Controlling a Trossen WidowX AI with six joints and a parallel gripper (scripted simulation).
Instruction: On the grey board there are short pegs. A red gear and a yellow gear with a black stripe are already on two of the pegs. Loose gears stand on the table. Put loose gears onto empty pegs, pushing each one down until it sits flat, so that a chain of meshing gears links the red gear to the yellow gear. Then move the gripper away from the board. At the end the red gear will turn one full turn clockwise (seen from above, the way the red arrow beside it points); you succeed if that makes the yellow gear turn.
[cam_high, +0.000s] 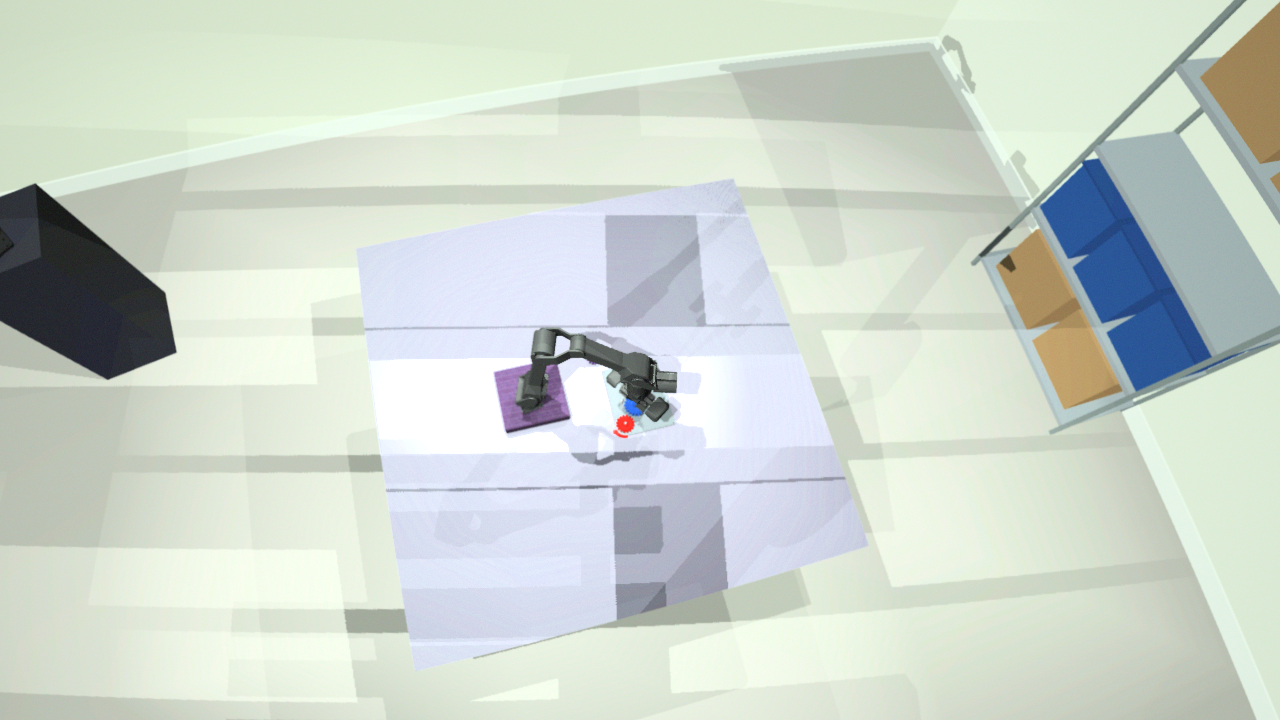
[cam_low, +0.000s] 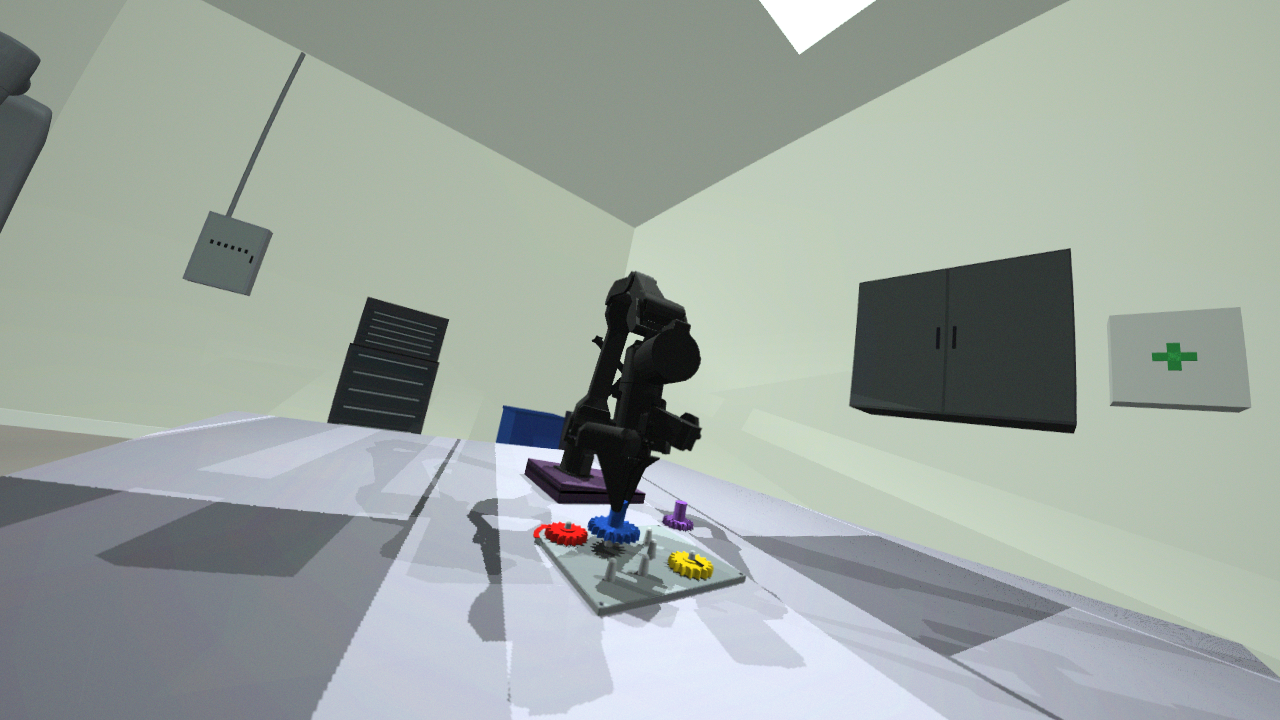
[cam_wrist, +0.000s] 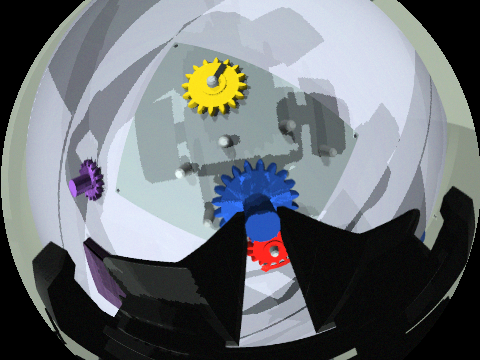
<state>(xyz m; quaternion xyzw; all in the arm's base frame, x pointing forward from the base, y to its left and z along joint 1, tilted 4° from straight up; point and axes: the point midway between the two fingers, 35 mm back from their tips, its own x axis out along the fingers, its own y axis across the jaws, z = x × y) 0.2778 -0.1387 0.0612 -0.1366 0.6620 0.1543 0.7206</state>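
My gripper (cam_low: 618, 508) (cam_wrist: 260, 215) is shut on the handle of the blue gear (cam_high: 632, 407) (cam_low: 614, 530) (cam_wrist: 255, 184). The blue gear is held level above the grey board (cam_low: 599, 595) (cam_wrist: 145, 195), beside the red gear (cam_high: 622, 423) (cam_low: 565, 534) (cam_wrist: 267, 252), with its shadow under it. The yellow gear (cam_low: 690, 565) (cam_wrist: 215, 88) with a black stripe sits on a peg at the board's far side in the wrist view. Several bare pegs, one of them a peg (cam_wrist: 225, 141) near the middle, stand between. Whether a peg is right under the blue gear is hidden.
A loose purple gear (cam_low: 677, 516) (cam_wrist: 91, 180) with an upright handle stands on the table (cam_high: 501, 555) just off the board. The arm's purple base plate (cam_high: 505, 416) (cam_low: 554, 483) is behind the board in the exterior view.
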